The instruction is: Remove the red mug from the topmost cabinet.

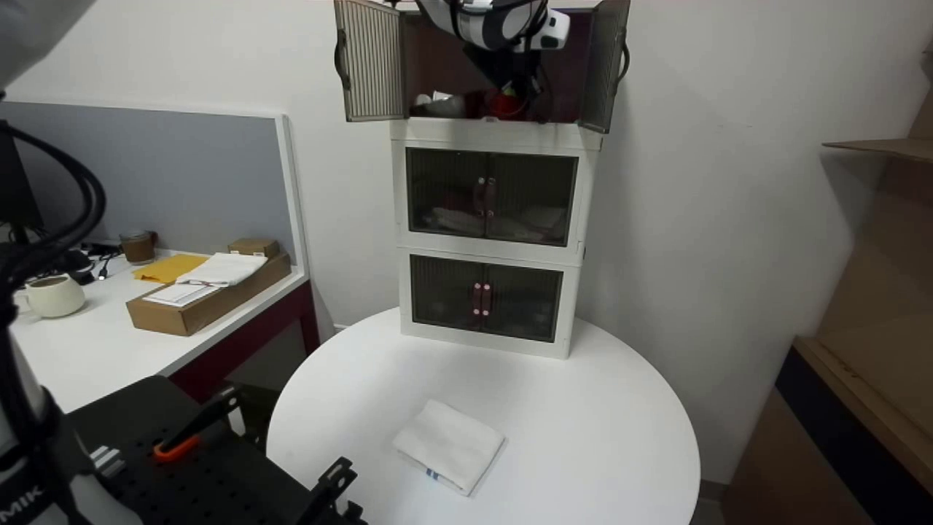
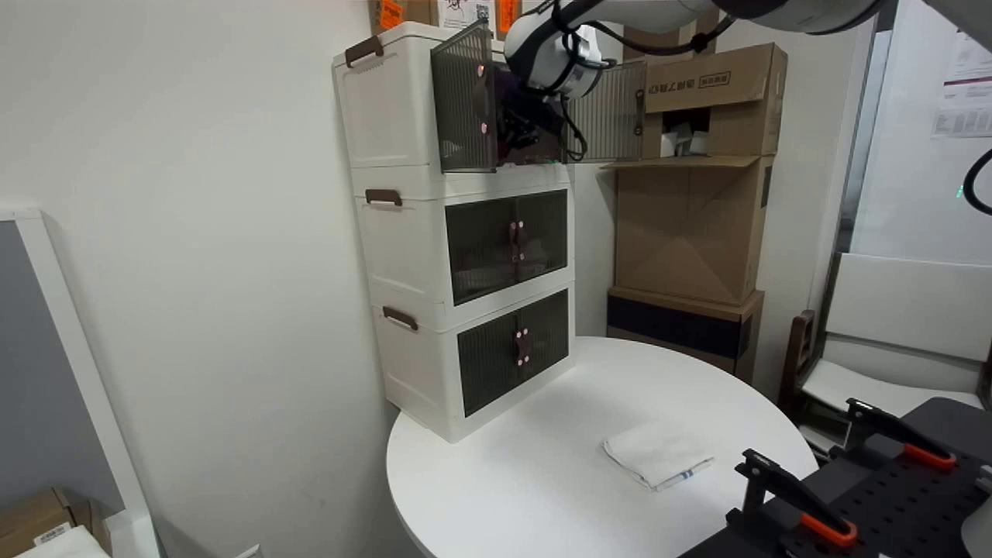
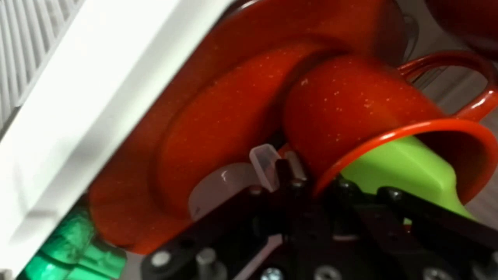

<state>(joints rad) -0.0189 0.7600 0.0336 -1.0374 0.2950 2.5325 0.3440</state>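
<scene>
The red mug (image 3: 350,101) lies tilted in the wrist view, with a bright green thing inside it and its handle to the upper right. In an exterior view the mug (image 1: 506,106) shows low inside the topmost cabinet (image 2: 391,108). Both smoky doors, the ribbed one (image 1: 373,62) and its pair (image 1: 606,69), stand open. My gripper (image 3: 317,182) has one finger on each side of the mug's rim and looks shut on it; the contact is dark. The gripper (image 1: 519,86) is inside the cabinet. The mug does not show in the view from the cabinet's side.
A large red dish (image 3: 218,116) lies beside the mug, with a small translucent piece (image 3: 266,165) near the fingers. The white cabinet edge (image 3: 97,89) and green things (image 3: 74,249) are close by. Pale bowls (image 1: 441,106) stand in the cabinet. A folded towel (image 1: 450,445) lies on the round table (image 1: 598,437).
</scene>
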